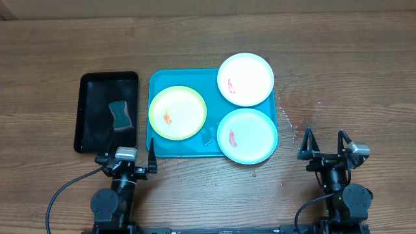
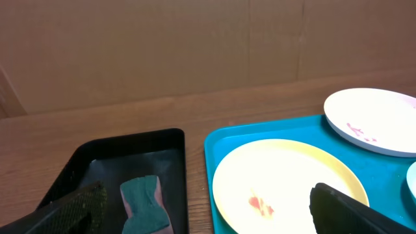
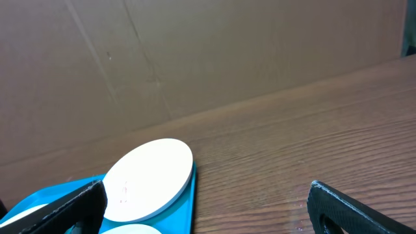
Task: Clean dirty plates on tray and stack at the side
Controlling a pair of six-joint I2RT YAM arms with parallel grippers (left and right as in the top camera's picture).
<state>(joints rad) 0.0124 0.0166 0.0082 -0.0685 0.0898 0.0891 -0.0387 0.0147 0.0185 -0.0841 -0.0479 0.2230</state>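
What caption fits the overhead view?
Smeared plates on teal tray, sponge in black tray, left gripper and right gripper open.

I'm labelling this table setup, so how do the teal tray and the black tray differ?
Size: the teal tray is larger and wider; the black tray is smaller and narrower. Load: the teal tray holds three smeared plates, a yellow-green plate, a white plate and a pale mint plate; the black tray holds only a sponge. Both are rectangular, round-cornered, rimmed and lie flat on the wooden table.
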